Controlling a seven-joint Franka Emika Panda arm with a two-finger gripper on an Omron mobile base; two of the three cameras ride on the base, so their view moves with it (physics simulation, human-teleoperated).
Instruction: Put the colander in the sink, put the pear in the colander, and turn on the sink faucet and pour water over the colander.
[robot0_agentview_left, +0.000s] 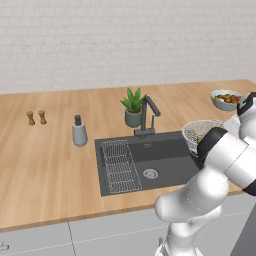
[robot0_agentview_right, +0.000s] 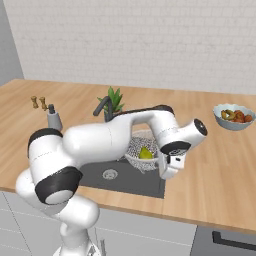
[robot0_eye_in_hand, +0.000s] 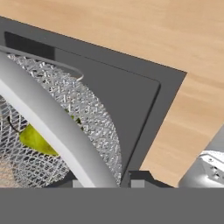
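The wooden surface carries the dark sink, sunk into it with a flat wire rack lying in its left part and the round drain near the middle. Over the sink's right end hangs the colander, and the hand view shows its rim running between the fingertips at the bottom edge, so the tool appears closed on that rim and bearing the whole bowl by one edge. In that view the bowl sits tilted, partly over the basin and close to its right wall. The pear already lies inside the mesh. The main risk, as I judge it, is this one-sided grip: the rim is thin, so the bowl could swing or slip out and drop hard into the basin. A steeper tilt could roll the pear over the rim and toward the drain. Lowering too near the right wall might leave the bowl perched on the sink's edge instead of on its floor. The faucet stands behind the basin, its spout pointing toward the middle, so a bowl set too far right might miss the water.
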